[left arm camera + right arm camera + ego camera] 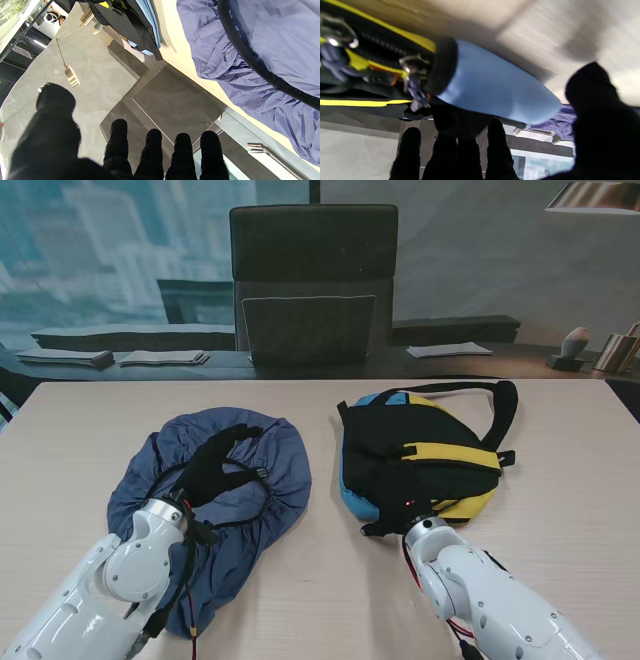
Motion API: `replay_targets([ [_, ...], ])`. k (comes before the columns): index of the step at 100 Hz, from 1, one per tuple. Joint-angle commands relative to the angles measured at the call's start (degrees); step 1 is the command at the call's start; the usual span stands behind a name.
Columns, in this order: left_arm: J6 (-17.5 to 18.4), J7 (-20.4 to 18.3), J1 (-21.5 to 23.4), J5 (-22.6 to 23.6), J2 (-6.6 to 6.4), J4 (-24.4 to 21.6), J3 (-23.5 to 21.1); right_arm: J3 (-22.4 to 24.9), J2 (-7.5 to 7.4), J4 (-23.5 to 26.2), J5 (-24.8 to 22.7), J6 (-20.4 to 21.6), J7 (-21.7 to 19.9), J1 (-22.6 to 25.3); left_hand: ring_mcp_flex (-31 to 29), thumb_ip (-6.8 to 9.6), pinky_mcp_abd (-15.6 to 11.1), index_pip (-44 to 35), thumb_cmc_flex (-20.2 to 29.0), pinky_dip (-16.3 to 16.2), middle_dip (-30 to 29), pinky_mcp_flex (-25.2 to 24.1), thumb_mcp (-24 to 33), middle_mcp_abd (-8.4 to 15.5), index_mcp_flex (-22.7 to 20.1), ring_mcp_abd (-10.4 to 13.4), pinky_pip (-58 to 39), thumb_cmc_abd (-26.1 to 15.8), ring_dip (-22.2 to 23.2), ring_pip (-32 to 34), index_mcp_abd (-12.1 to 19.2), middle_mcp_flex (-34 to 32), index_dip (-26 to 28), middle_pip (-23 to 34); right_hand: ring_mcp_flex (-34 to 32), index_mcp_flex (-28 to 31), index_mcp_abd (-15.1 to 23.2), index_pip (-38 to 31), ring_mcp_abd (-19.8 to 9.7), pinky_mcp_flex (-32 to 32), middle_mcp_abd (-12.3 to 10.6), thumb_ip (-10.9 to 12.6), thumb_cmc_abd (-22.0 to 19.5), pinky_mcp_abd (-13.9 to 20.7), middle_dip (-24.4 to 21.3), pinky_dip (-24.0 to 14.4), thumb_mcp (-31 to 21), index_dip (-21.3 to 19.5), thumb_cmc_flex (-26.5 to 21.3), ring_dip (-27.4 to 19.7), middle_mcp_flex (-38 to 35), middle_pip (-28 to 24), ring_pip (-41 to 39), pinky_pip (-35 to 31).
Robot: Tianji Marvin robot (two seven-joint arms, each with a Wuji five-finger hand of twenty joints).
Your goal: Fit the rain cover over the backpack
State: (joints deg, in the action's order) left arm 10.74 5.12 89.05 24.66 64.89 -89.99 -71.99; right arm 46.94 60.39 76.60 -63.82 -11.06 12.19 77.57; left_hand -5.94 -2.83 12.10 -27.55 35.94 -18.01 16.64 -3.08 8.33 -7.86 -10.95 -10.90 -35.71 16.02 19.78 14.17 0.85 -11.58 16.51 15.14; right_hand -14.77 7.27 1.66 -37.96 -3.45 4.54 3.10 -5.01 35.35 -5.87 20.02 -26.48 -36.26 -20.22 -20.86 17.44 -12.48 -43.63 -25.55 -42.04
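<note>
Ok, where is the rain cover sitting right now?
In the stand's view the rain cover lies spread on the table's left half, beside the backpack with a strip of bare table between them; the left hand is over its middle and far part.

The rain cover (255,480) is a dusty slate blue, crumpled into paler and darker folds, with a black elastic cord (225,465) running across it. The backpack (420,465) is mostly black, with a bright yellow band across its middle, yellow along its nearer edge and sky-blue panels at its left side and top; its straps are black. The table (80,440) is pale beige with a faint wood grain. Both arms are glossy white; the left hand (100,155) and right hand (495,150) wear black gloves. The chair (313,280) is dark grey.
</note>
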Motion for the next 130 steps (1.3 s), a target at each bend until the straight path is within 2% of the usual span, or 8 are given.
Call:
replay_targets([
  [1, 0.1, -0.6, 0.4, -0.1, 0.21, -0.4, -0.1, 0.4, 0.95, -0.8, 2.1, -1.0, -0.7, 0.0, 1.1, 1.17, 0.0, 0.8, 0.2, -0.3, -0.6, -0.7, -1.2, 0.7, 2.3, 0.3, -0.7, -0.7, -0.6, -0.5, 0.2, 0.5, -0.3, -0.9, -1.1, 0.2, -2.0, -1.9, 0.3, 0.3, 0.6, 1.1, 0.2, 0.1, 0.9, 3.0, 1.7, 1.1, -2.0, 0.8, -0.7, -1.2, -1.0, -2.9],
  [24, 0.2, -1.0, 0.1, -0.3, 0.15, -0.2, 0.1, -0.5, 2.09, -3.7, 4.6, -4.6, 2.6, -1.2, 1.1, 1.15, 0.0, 0.7, 0.1, -0.3, -0.6, -0.7, -1.1, 0.7, 2.4, 0.3, -0.7, -0.7, -0.6, -0.5, 0.3, 0.4, -0.2, -0.8, -7.7, 8.8, -2.2, -4.9, 3.1, -0.4, 3.1, 0.4, 0.6, -0.1, 1.8, 4.8, 0.3, 2.2, -8.7, 3.0, -9.4, -2.5, -5.4, -16.4],
  [33, 0.3, -1.0, 0.1, -0.3, 0.15, -0.1, 0.1, -0.8, 2.19, -4.2, 5.5, -4.6, 2.0, -1.7, 1.0, 1.16, 0.0, 0.5, 0.1, -0.3, -0.6, -0.7, -1.1, 0.7, 2.3, 0.3, -0.7, -0.7, -0.5, -0.5, 0.2, 0.4, -0.1, -0.7, -14.6, 16.1, -1.0, -5.8, 3.1, -1.7, 2.0, -3.8, 11.0, -1.0, 2.3, 6.5, -28.6, 2.3, -5.9, 3.8, -18.0, -1.7, -7.0, -23.0],
  [46, 0.3, -1.1, -0.1, -0.2, 0.11, 0.1, 0.2, -2.4, 1.8, -5.6, 3.9, -4.2, 2.5, -3.0, 1.0, 1.15, 0.0, 0.0, 0.0, -0.3, -0.5, -0.7, -1.1, 0.6, 2.2, 0.3, -0.7, -0.7, -0.5, -0.4, 0.0, 0.4, 0.1, -0.6, -27.4, 30.3, 2.2, -7.3, 3.4, -7.3, 0.9, -4.1, 15.7, -6.6, 1.4, 4.9, -37.0, 0.9, -8.4, 3.6, -34.0, 0.4, -8.2, -25.8],
  [59, 0.3, -1.2, -0.1, -0.1, 0.09, 0.1, 0.2, -4.9, 1.54, -7.4, 2.3, -4.8, 3.7, -4.7, 1.0, 1.15, 0.0, -0.5, 0.0, -0.3, -0.4, -0.7, -1.0, 0.5, 2.3, 0.3, -0.7, -0.7, -0.5, -0.4, 0.0, 0.4, 0.4, -0.4, -38.8, 41.7, 7.5, -18.2, 4.7, -12.6, 1.1, -14.2, 20.0, -9.7, -1.2, 3.4, -37.1, 10.4, -13.4, 3.9, -51.1, 1.8, -12.2, -26.8],
  [99, -0.3, -2.6, -2.6, 3.0, -0.49, 2.1, 2.0, 4.5, 4.17, -5.7, 5.9, 2.7, 19.7, -0.3, 0.9, 1.41, -0.2, -1.7, 3.1, -0.7, 0.0, -0.6, 0.8, 0.4, 2.0, 0.5, -1.5, 4.1, -0.5, 0.1, 0.0, 0.2, 1.0, 1.1, -44.1, 54.0, 10.6, -24.9, 8.2, -15.1, 6.7, -14.1, 19.6, -11.2, 12.3, 1.8, -45.8, -3.1, -14.9, 6.9, -59.9, -7.9, -24.2, -28.7],
  [108, 0.5, -0.4, -5.6, 6.7, -0.39, 4.9, 4.7, 9.6, 5.47, -1.0, 10.3, 5.7, 20.8, 3.0, 0.7, -0.68, -0.4, -3.0, -0.6, -2.4, -0.6, -0.7, 15.0, 0.3, 2.7, 0.2, -5.1, 12.2, 0.0, 1.2, 0.1, 0.3, 1.6, 0.1, -44.2, 54.4, 9.4, -25.0, 9.3, -14.6, 7.8, -14.2, 20.5, -11.6, 12.5, 1.9, -46.7, -3.5, -15.6, 6.9, -60.1, -8.1, -24.7, -28.5],
  [130, 1.2, -2.6, -13.5, 11.3, -1.12, 9.0, 12.2, 18.4, 6.03, 11.1, 14.3, 12.8, 19.2, 10.6, 2.8, -3.23, -2.1, 20.1, -4.2, 1.8, -1.0, -0.2, 23.2, 1.5, 2.0, 2.0, 3.6, 21.2, -1.3, -7.2, -3.7, 4.7, -10.0, -12.4, -43.1, 54.4, 8.7, -25.0, 9.8, -13.6, 8.3, -14.1, 20.0, -11.9, 12.9, 2.0, -47.0, -4.3, -15.8, 7.0, -59.6, -8.2, -25.4, -28.3],
])
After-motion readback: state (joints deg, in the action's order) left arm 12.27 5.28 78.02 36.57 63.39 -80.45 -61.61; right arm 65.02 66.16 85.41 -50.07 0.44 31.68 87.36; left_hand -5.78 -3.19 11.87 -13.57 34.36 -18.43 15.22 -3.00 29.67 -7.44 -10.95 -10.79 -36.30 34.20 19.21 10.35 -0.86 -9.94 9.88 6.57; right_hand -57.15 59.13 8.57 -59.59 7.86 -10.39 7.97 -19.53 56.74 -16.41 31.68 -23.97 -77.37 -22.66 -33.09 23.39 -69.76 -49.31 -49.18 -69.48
